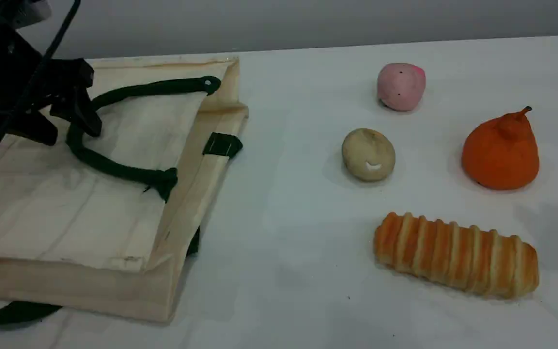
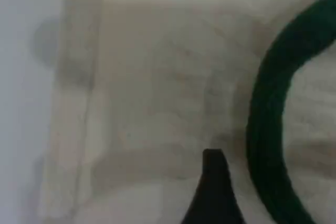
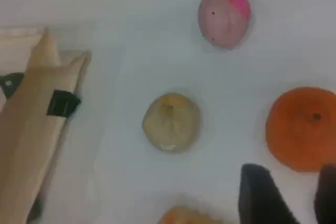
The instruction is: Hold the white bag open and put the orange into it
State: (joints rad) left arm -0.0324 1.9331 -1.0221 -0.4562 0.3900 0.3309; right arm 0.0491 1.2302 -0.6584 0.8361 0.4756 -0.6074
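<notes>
You are looking at the large cream-white canvas bag lying flat at nine o'clock on the white table, its dark green rope handle looping across the top panel. Your left gripper is hovering over that handle with its jaws spread wide, gripping nothing. The bright-orange pear-shaped fruit is sitting at three o'clock, well apart from the bag. Your right gripper is held back high above the table, away from the fruit, jaws partly apart and empty, two fingertips showing.
</notes>
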